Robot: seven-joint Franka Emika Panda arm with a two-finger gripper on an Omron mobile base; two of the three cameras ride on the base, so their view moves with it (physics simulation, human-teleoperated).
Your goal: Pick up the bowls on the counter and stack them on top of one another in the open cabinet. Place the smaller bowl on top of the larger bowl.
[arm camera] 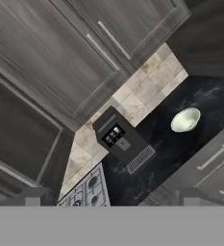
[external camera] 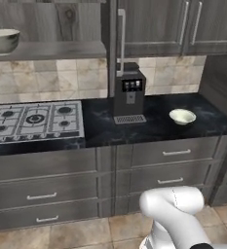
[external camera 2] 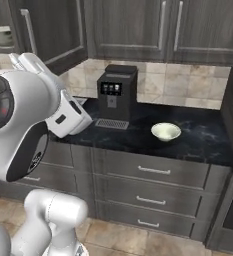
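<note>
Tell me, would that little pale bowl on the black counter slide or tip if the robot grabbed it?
The small bowl looks glazed and smooth, so it may slip on the polished counter. Being shallow and wide, it probably won't tip. It seems rigid ceramic, likely chippable.

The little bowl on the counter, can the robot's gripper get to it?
Probably yes. The small bowl sits alone on the counter, well apart from the coffee machine, nothing over it. The gripper is open and empty, but far off.

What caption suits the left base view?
Deep mottled cream bowl already on the cabinet shelf; shallow plain cream bowl on the black counter.
</note>
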